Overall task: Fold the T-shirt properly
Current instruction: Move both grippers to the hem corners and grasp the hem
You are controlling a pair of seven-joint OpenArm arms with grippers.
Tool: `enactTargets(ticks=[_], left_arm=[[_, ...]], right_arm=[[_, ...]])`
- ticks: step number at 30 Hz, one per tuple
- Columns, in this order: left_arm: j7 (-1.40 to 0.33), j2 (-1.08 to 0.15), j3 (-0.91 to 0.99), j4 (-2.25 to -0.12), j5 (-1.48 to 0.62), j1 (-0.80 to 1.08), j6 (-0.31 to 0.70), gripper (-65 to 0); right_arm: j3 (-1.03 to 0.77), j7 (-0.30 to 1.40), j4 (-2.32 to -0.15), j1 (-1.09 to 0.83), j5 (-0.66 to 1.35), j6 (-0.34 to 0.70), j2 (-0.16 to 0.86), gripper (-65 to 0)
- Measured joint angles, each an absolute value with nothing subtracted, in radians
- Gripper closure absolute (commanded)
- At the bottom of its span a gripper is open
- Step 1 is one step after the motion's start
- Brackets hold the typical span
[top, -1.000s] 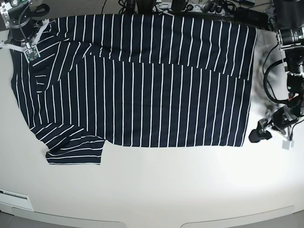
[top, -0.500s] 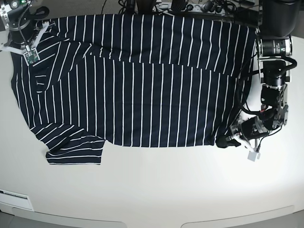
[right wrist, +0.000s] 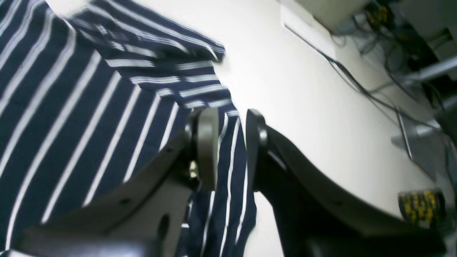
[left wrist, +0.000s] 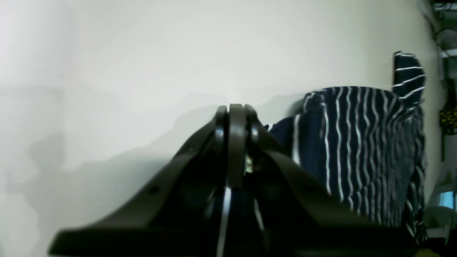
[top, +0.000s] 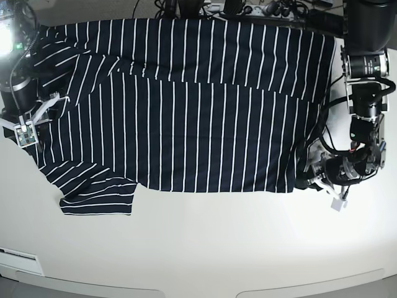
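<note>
The dark navy T-shirt [top: 186, 112] with thin white stripes lies spread on the white table [top: 217, 248], one sleeve at the front left. My left gripper [top: 305, 179] is at the hem's front right corner. In the left wrist view the left gripper [left wrist: 234, 117] is shut on a striped fold, with the rest of the T-shirt [left wrist: 357, 142] bunched behind it. My right gripper [top: 32, 138] is at the shirt's left edge. In the right wrist view the right gripper [right wrist: 231, 142] has its jaws a little apart, with the edge of the T-shirt [right wrist: 71, 107] well below them.
Cables and gear [top: 248, 9] line the table's back edge. A white label [top: 18, 254] sits at the front left corner. Loose cables [right wrist: 357, 89] run over the table beyond the right gripper.
My right gripper has moved from the back left corner toward the front along the shirt's left edge. My left gripper has come in from the bare table onto the hem corner, which has bunched inward.
</note>
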State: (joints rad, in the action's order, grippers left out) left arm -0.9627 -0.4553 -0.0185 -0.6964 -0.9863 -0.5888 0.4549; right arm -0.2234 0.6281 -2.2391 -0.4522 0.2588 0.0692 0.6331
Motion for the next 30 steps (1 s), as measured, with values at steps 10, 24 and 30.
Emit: enactTargets(ticks=[10,24,30], left_arm=[[-1.007,-0.526,-0.020,-0.680,-0.928,-0.680,0.426,0.0],[-1.048,-0.514,-0.023,-0.681,-1.011,-0.698,0.503,0.0],[-1.047,-0.517,-0.023,-0.680,-1.011,-0.671,0.505,0.0]], right_arm=[[-0.223,0.609,-1.968,-0.267,0.391,0.166,0.621,-21.2],[-0.225,0.587,-1.576,0.093,0.479,0.384,0.529,-34.8],[-0.224,0.650,-1.120,0.348,0.584,0.463,0.529,-34.8]])
